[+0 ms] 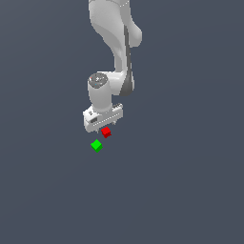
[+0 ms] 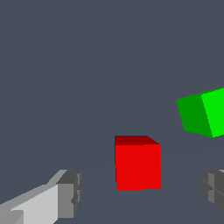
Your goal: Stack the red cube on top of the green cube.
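Observation:
The red cube [image 1: 106, 132] rests on the grey floor directly under my white gripper [image 1: 107, 127]. In the wrist view the red cube [image 2: 137, 164] sits between the two grey fingertips [image 2: 72, 192], with a clear gap on each side, so my gripper [image 2: 142, 192] is open and touches nothing. The green cube [image 1: 96, 145] lies a short way from the red one, toward the exterior view's left and nearer that camera. The wrist view shows the green cube [image 2: 203, 111] beside the red cube, beyond one finger and partly cut off by the picture's edge.
A plain dark grey floor [image 1: 190, 190] surrounds the two cubes. The white arm [image 1: 116, 43] rises from the gripper toward the top of the exterior view.

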Robot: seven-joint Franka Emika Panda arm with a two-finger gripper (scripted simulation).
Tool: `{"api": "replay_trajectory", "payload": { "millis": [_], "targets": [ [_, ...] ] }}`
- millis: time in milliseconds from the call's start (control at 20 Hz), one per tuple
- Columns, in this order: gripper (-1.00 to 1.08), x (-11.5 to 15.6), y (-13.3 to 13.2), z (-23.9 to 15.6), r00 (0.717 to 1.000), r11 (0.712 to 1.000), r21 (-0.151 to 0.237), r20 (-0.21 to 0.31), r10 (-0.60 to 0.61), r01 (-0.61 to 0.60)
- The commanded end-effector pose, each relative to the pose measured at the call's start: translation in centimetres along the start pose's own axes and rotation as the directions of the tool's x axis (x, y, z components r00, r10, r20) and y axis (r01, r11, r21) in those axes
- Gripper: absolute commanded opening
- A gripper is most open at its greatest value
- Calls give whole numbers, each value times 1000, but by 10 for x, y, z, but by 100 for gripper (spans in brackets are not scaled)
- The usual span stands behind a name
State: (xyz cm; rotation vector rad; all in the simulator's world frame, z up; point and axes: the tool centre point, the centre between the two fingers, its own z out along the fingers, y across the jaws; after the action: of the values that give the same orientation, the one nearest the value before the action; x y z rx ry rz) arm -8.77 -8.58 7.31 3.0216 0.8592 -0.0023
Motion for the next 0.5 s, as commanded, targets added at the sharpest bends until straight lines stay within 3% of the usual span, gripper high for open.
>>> {"api": "replay_trajectory", "payload": {
  "millis": [0,450],
  "targets": [
    [100,-2,2,2,1000,1000,0,-1,-15,15],
    [100,-3,3,8,1000,1000,0,-1,-18,18]
  ]
}}
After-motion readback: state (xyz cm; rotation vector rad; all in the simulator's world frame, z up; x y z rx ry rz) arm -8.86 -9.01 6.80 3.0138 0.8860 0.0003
